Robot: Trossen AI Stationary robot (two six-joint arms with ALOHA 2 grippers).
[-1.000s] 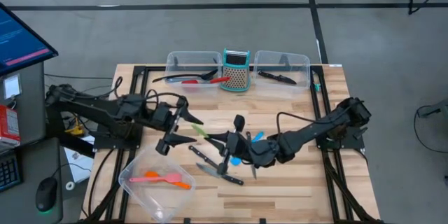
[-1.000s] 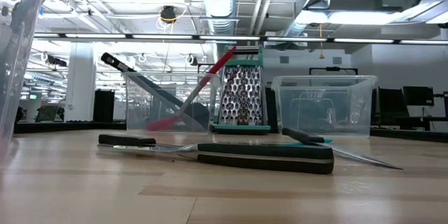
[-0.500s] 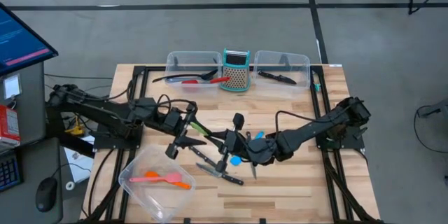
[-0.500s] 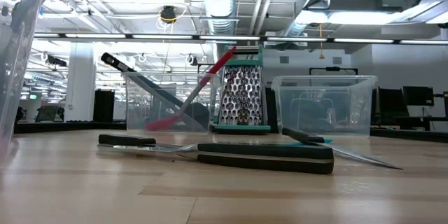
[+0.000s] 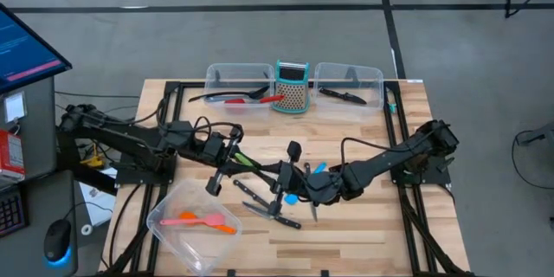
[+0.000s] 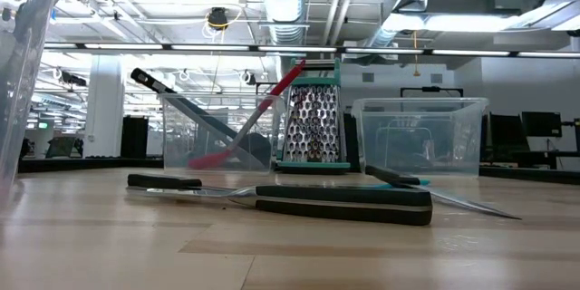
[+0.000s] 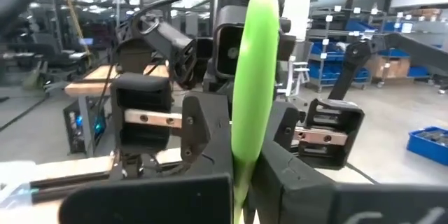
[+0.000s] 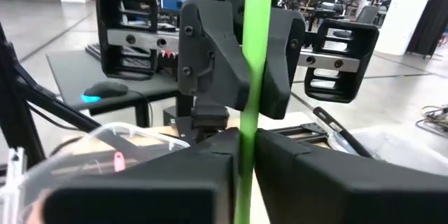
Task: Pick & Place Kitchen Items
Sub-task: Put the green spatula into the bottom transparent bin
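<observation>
Green spatula [image 7: 253, 77] is clamped by both the left gripper [image 5: 235, 161] and, looks like, the right gripper [image 5: 291, 177] mid-table.

A slim green spatula [image 7: 253, 77] stands edge-on, pinched between both grippers above mid-table.

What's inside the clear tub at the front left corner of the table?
In the clear tub, an orange spatula and a pink spatula lie crossed, the pink one on top, on the bottom. Nothing else covers them; no other item shows inside.
</observation>
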